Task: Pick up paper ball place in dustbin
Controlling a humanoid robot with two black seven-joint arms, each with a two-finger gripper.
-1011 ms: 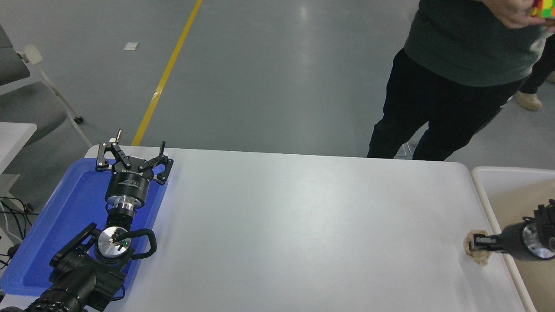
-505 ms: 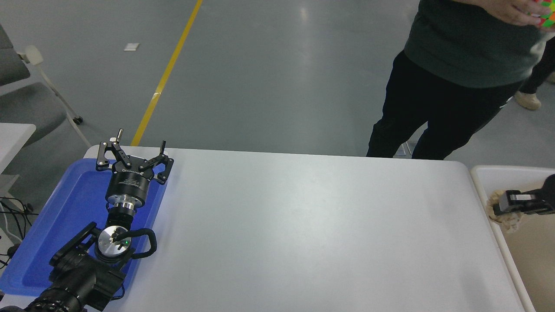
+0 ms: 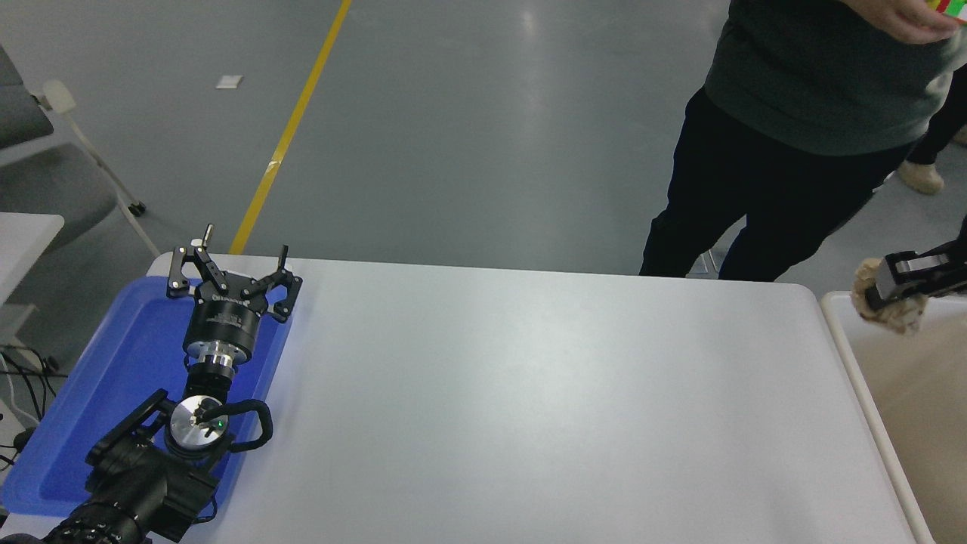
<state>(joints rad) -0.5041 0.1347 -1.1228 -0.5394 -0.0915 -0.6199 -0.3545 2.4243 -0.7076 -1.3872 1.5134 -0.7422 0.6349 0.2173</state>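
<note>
The right tool [image 3: 880, 291] comes in from the right edge, its black fingers clamped on the small crumpled tan paper ball [image 3: 890, 306]. The wad hangs in the air, clear of the white tabletop [image 3: 529, 393], at the far end of the large rectangular dustbin [image 3: 850, 347] with its white rounded rim and beige inside. From where I stand it seems to sit about over the bin's far rim rather than squarely over the opening, though height makes that hard to judge.

So the pick looks done and the carry is in hand. To my eye the next move calls for bringing the wad a little nearer, over the beige interior, then loosening the grip so it drops inside and not on the rim or the floor beyond.

The left tool [image 3: 229, 268] is parked over the shallow blue plastic tray [image 3: 98, 393] at the lower left, fingers spread and holding nothing. A person in a dark green top [image 3: 816, 83] stands at the far side.
</note>
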